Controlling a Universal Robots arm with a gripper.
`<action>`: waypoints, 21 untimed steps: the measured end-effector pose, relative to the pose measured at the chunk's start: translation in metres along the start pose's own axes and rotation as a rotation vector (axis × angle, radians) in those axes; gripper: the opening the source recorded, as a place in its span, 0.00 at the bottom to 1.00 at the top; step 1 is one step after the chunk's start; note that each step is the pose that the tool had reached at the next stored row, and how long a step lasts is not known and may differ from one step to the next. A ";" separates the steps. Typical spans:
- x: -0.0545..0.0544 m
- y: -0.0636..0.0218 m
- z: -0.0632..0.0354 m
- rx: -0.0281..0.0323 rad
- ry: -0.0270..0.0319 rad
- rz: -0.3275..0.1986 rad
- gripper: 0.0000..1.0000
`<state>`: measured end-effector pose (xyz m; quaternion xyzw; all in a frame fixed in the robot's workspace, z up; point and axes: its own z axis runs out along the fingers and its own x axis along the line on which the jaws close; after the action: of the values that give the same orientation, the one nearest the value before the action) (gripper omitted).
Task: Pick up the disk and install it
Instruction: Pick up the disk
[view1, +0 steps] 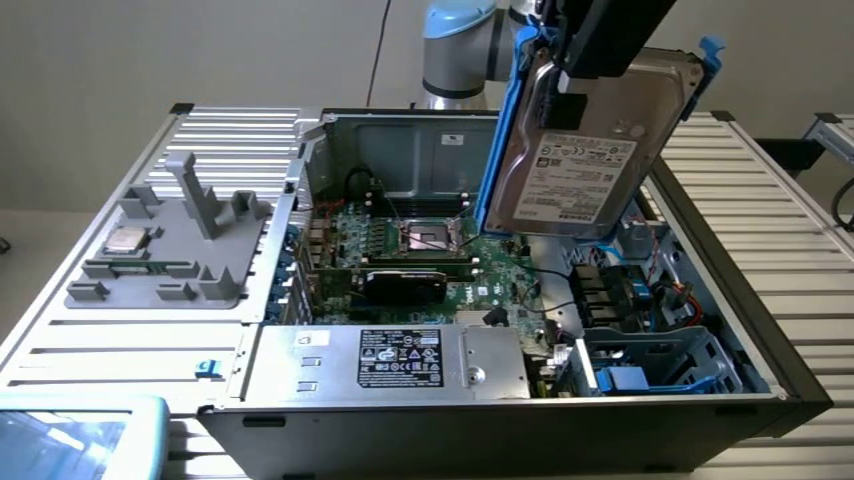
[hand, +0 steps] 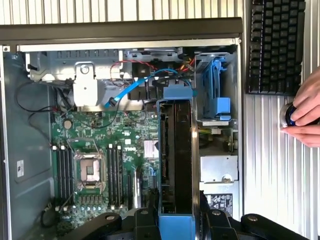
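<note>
The gripper (hand: 177, 225) is clamping the disk (view1: 594, 140) between its fingers above the open computer case (view1: 781, 365), over the motherboard (hand: 107, 150) beside the blue drive cage (hand: 216, 95). Its white label (view1: 574, 182) is showing print too small to read.

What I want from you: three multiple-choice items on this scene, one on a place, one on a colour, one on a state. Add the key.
1. Where is the disk? A. seated in the drive cage; B. lying on the motherboard; C. held up above the open computer case.
2. What colour is the bracket along the disk's edges? A. blue; B. red; C. yellow.
3. How is the gripper? A. open and empty; B. shut on the disk; C. shut on a cable.
Key: 1 C, the disk hangs over the case in the exterior view; 2 A, blue plastic frames it; 3 B, it clamps the disk's two sides.
</note>
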<state>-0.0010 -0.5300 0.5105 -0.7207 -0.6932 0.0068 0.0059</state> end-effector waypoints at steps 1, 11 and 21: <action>-0.003 0.0008 -0.0001 -0.0001 -0.0013 0.000 0.37; -0.026 0.0037 0.0002 -0.0016 -0.0127 0.000 0.37; -0.041 0.0087 0.0008 -0.0068 -0.0131 0.000 0.37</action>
<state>0.0060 -0.5715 0.5096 -0.7207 -0.6931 0.0091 -0.0011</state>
